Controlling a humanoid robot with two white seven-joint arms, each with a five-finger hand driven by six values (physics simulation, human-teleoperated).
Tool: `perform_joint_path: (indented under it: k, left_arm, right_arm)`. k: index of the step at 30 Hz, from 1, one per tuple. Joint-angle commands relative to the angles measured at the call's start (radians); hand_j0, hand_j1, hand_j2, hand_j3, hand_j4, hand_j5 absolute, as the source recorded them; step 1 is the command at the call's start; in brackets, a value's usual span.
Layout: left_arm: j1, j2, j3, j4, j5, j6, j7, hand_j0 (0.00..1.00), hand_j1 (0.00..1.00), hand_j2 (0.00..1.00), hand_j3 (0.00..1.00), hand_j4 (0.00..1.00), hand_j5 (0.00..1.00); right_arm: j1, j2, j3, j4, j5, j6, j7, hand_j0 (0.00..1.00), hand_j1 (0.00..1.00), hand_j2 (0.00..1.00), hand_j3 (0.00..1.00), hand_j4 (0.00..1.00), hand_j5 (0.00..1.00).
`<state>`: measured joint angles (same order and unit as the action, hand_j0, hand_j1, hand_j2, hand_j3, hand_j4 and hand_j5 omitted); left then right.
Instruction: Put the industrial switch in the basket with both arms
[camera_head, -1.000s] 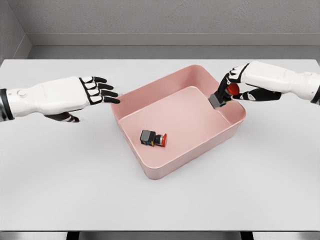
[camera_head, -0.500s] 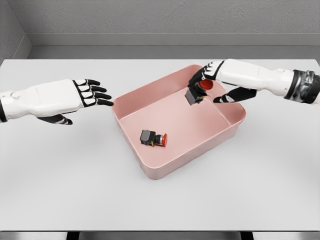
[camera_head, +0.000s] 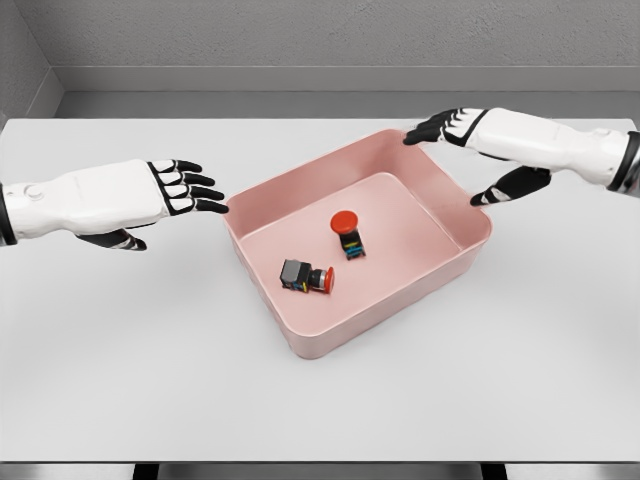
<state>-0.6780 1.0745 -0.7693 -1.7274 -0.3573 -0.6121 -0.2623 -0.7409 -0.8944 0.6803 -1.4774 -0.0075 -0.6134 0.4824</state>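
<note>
Two industrial switches lie inside the pink basket (camera_head: 460, 258). One switch (camera_head: 347, 234), with a red round button and a black body, rests near the basket's middle. The other switch (camera_head: 305, 278) lies on its side toward the near left wall. My right hand (camera_head: 462, 150) hovers over the basket's far right corner, fingers spread and empty. My left hand (camera_head: 178, 190) floats just left of the basket, fingers stretched out flat toward its rim, holding nothing.
The basket sits slanted on a white table (camera_head: 120, 340). The table's back edge stands a little way from a grey wall (camera_head: 300, 40).
The right hand let go of the switch, which dropped to the basket floor. That hand then opened and drew back to the right. The left hand has barely moved.
</note>
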Motion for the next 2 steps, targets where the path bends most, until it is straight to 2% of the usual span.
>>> perform_joint_path:
  k: [1,2]
  left_arm:
    - [0.0,-0.001,0.001,0.0,0.006,0.001,0.0,1.0,1.0,1.0,1.0,1.0,1.0]
    - [0.0,-0.001,0.001,0.0,0.006,0.001,0.0,1.0,1.0,1.0,1.0,1.0,1.0]
  right_arm:
    - [0.0,-0.037,-0.005,0.019,-0.012,0.003,-0.002,1.0,1.0,1.0,1.0,1.0,1.0]
    - [0.002,-0.046,-0.007,0.025,-0.012,0.003,-0.002,1.0,1.0,1.0,1.0,1.0,1.0]
